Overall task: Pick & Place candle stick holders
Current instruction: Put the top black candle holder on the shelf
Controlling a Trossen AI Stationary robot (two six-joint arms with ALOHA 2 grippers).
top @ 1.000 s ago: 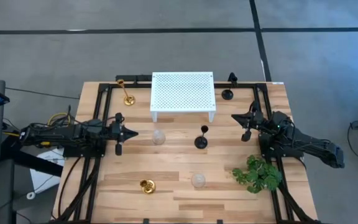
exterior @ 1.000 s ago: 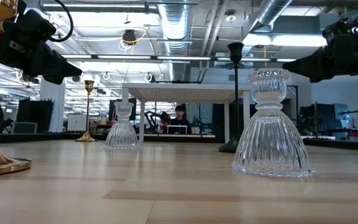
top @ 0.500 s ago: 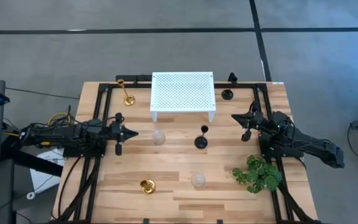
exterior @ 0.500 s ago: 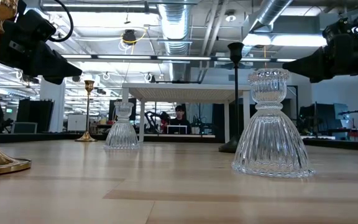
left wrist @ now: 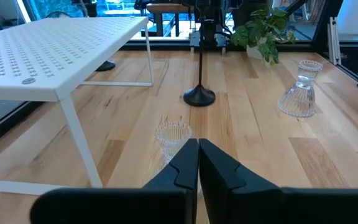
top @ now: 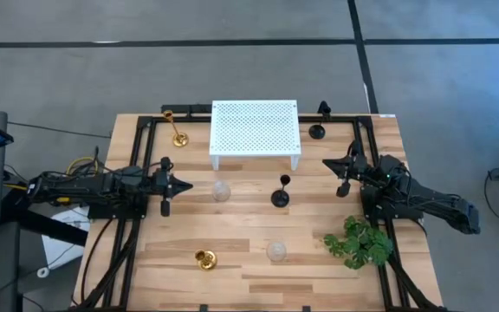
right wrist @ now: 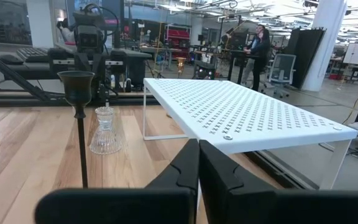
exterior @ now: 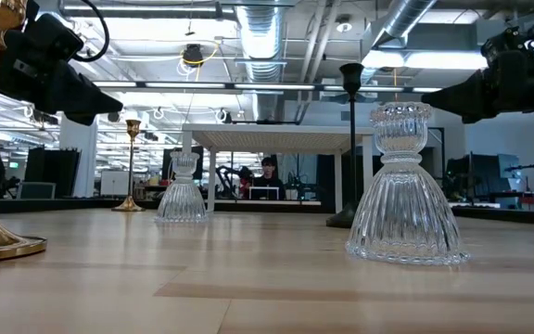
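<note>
Apparently no change since before

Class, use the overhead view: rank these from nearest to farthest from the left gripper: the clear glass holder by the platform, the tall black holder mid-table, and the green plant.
From the left gripper, shut at the table's left:
1. Clear glass holder, just ahead of its fingertips.
2. Tall black holder, mid-table, in front of the white platform.
3. Green plant, near the right edge.

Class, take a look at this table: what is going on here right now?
Nothing is being handled. The left pincer and right pincer are shut and empty, at opposite sides of the table. Six holders stand on the wood: two gold, two glass, two black. The white platform holds nothing; a plant sits near the right arm.
</note>
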